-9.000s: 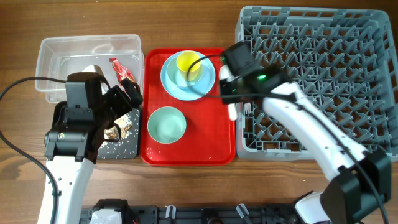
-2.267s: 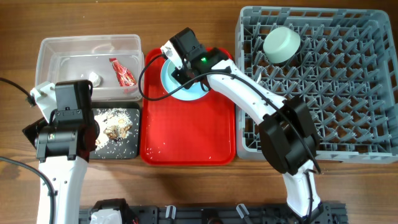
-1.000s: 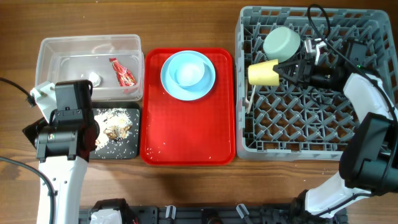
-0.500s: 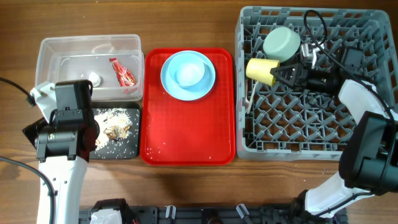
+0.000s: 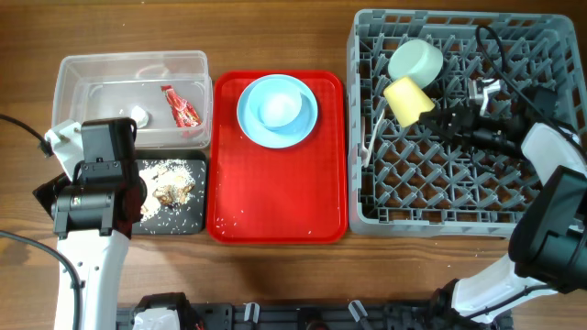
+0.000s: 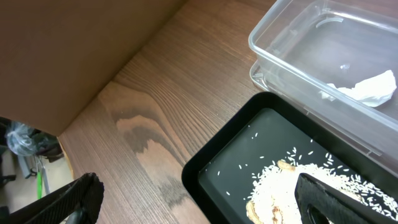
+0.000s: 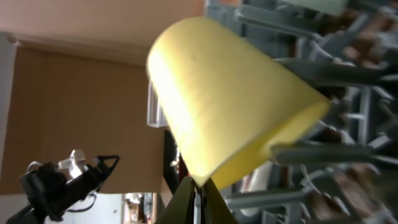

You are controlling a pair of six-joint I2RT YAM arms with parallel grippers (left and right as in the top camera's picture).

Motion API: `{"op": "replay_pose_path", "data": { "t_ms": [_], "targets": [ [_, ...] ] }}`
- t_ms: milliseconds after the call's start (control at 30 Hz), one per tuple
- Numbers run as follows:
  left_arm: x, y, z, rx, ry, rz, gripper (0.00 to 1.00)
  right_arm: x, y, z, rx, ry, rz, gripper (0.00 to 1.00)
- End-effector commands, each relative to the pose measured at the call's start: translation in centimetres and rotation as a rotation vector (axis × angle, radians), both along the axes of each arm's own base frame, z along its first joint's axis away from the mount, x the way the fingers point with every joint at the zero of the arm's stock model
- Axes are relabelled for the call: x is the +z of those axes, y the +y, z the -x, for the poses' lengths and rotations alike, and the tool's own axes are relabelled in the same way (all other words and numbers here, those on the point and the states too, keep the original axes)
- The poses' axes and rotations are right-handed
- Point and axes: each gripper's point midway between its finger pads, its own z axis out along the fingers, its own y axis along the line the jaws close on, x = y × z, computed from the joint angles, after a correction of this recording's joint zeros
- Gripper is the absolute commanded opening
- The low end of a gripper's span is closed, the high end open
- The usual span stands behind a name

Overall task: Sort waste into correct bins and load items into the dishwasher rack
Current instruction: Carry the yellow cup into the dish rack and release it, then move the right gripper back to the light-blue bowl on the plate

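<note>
Right tool [image 5: 440,119] closed on cup [image 5: 407,99] rim. Cup tilted in rack [image 5: 550,55], 11 o'clock area, just beside bowl [image 5: 415,58]. Left tool [image 6: 199,186] wide open, empty, above black tray [image 6: 230,174].

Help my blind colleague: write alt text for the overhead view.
The right hand pinches a tilted yellow cup in the grey dishwasher rack, beside a pale bowl. A blue plate sits on a red tray; scraps lie in the black tray.
</note>
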Motion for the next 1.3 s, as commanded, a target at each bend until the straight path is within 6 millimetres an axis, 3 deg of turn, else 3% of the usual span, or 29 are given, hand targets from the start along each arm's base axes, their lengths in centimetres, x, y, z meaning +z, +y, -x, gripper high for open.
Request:
{"op": "replay_pose_path", "data": {
  "t_ms": [0, 33, 133, 200, 367, 400, 467, 500, 533, 600, 633, 667, 700, 733, 767, 833, 933, 1033, 1167, 1267],
  "targets": [
    [0.5, 0.3, 0.0, 0.011, -0.006, -0.016, 1.00, -2.7, -2.2, 0.9, -0.055, 0.091, 0.097, 0.15],
    [0.5, 0.3, 0.0, 0.011, -0.006, -0.016, 1.00, -3.2, -2.6, 1.2, -0.067, 0.122, 0.125, 0.24],
    [0.5, 0.3, 0.0, 0.011, -0.006, -0.016, 1.00, -4.5, -4.3, 2.2, -0.117, 0.223, 0.242, 0.31],
    [0.5, 0.3, 0.0, 0.011, -0.006, -0.016, 1.00, -3.6, -5.4, 2.0, -0.168, 0.238, 0.319, 0.32],
    [0.5, 0.3, 0.0, 0.011, -0.006, -0.016, 1.00, 4.5, -6.1, 1.2, -0.258, 0.038, 0.511, 0.32],
    [0.5, 0.3, 0.0, 0.011, -0.006, -0.016, 1.00, 7.3, -5.0, 1.5, -0.260, -0.029, 0.673, 0.35],
    [0.5, 0.3, 0.0, 0.011, -0.006, -0.016, 1.00, 10.4, -1.9, 1.3, -0.188, -0.076, 0.850, 0.40],
    [0.5, 0.3, 0.0, 0.011, -0.006, -0.016, 1.00, 12.7, 1.0, 0.6, -0.127, -0.145, 0.914, 0.42],
    [0.5, 0.3, 0.0, 0.011, -0.006, -0.016, 1.00, 15.8, 5.6, -0.3, -0.047, -0.253, 0.977, 0.46],
    [0.5, 0.3, 0.0, 0.011, -0.006, -0.016, 1.00, 18.7, 12.6, -1.1, 0.067, -0.377, 1.031, 0.48],
    [0.5, 0.3, 0.0, 0.011, -0.007, -0.016, 1.00, 18.1, 18.4, -1.6, 0.179, -0.430, 1.045, 0.49],
    [0.5, 0.3, 0.0, 0.011, -0.007, -0.016, 1.00, 16.7, 21.2, -1.7, 0.242, -0.441, 1.053, 0.50],
    [0.5, 0.3, 0.0, 0.011, -0.006, -0.016, 1.00, 14.2, 24.2, -1.8, 0.320, -0.446, 1.066, 0.50],
    [0.5, 0.3, 0.0, 0.011, -0.006, -0.016, 1.00, 9.9, 27.4, -2.3, 0.394, -0.428, 1.112, 0.50],
    [0.5, 0.3, 0.0, 0.011, -0.006, -0.016, 1.00, 8.5, 28.2, -2.5, 0.415, -0.427, 1.136, 0.50],
    [0.5, 0.3, 0.0, 0.011, -0.007, -0.016, 1.00, 1.6, 32.3, -3.3, 0.576, -0.495, 1.208, 0.51],
    [0.5, 0.3, 0.0, 0.011, -0.006, -0.016, 1.00, -4.5, 33.5, -5.3, 0.582, -0.478, 1.266, 0.51],
    [0.5, 0.3, 0.0, 0.011, -0.006, -0.016, 1.00, -8.0, 33.7, -5.3, 0.616, -0.443, 1.268, 0.45],
    [0.5, 0.3, 0.0, 0.011, -0.006, -0.016, 1.00, -9.5, 33.2, -4.7, 0.639, -0.413, 1.281, 0.30],
    [0.5, 0.3, 0.0, 0.011, -0.006, -0.016, 1.00, -9.9, 32.4, -3.9, 0.668, -0.373, 1.298, 0.24]
  ]
}}
